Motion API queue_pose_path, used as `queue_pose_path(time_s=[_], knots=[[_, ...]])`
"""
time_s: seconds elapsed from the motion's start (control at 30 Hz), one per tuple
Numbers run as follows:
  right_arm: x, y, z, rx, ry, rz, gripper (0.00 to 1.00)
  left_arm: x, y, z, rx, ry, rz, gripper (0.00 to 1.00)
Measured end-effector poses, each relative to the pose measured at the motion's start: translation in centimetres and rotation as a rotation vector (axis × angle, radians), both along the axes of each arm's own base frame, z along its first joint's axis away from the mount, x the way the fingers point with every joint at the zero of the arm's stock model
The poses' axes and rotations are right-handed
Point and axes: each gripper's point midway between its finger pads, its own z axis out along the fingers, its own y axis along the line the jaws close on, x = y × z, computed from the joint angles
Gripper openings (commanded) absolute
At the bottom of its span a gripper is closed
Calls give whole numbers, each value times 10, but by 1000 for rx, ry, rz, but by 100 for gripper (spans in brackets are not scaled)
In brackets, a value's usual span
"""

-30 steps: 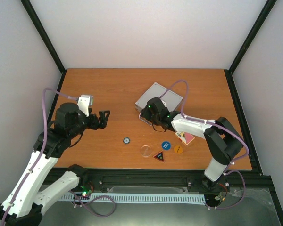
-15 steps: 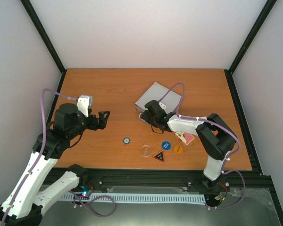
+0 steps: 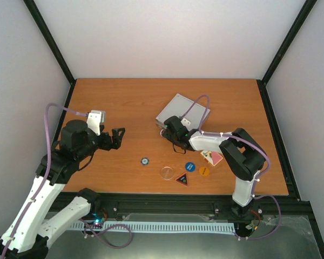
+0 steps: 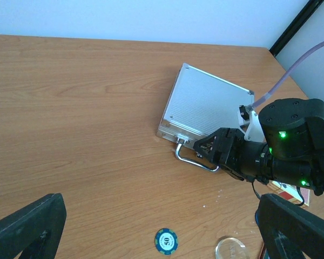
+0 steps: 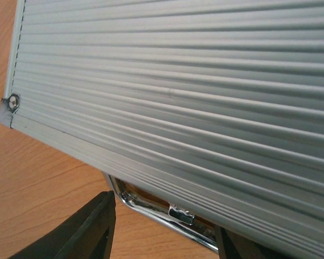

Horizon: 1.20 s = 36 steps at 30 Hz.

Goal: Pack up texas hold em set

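The silver aluminium case (image 3: 183, 108) lies shut on the table, and its ribbed lid (image 5: 178, 81) fills the right wrist view. My right gripper (image 3: 167, 131) is open at the case's front edge. Its fingers (image 5: 92, 229) stand on either side of the chrome handle (image 5: 173, 211) without touching it. The case (image 4: 205, 102), the handle (image 4: 193, 158) and the right gripper (image 4: 211, 149) also show in the left wrist view. My left gripper (image 3: 117, 136) is open and empty above the table, left of a blue 100 chip (image 3: 144, 161) (image 4: 166, 240).
A clear round button (image 3: 167, 172), a dark triangular button (image 3: 182, 179), a blue round button (image 3: 190, 167) and an orange one (image 3: 204, 171) lie near the front edge. The red-backed card deck (image 3: 213, 158) sits under the right forearm.
My right gripper has come down at the case's front edge, with the elbow swinging in. The left arm has barely moved.
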Motion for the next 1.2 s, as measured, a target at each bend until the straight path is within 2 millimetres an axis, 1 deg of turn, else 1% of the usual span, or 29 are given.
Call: queue_pose_path(time_s=[0.3, 0.4, 0.47, 0.73, 0.87, 0.93, 1.0, 1.07, 1.2], knots=[[1, -9, -4, -23, -10, -39, 46, 0, 0, -6, 7, 11, -3, 100], [2, -11, -4, -29, -16, -47, 36, 0, -1, -8, 9, 17, -6, 100], [3, -12, -5, -33, -19, -53, 33, 0, -1, -8, 10, 18, -6, 100], [-1, -13, -3, -77, -44, -65, 31, 0, -2, -9, 11, 22, -14, 100], [2, -11, 4, -91, -62, -79, 30, 0, -3, -10, 15, 22, -21, 100], [2, -11, 6, -98, -69, -83, 31, -1, -3, -11, 18, 22, -24, 100], [1, -9, 7, -110, -70, -81, 35, -1, -3, -11, 20, 20, -27, 100], [0, -4, 14, -120, -79, -74, 40, -2, -3, -12, 22, 20, -28, 100], [1, 10, 33, -144, -118, -48, 42, -3, -2, -12, 23, 18, -29, 100]])
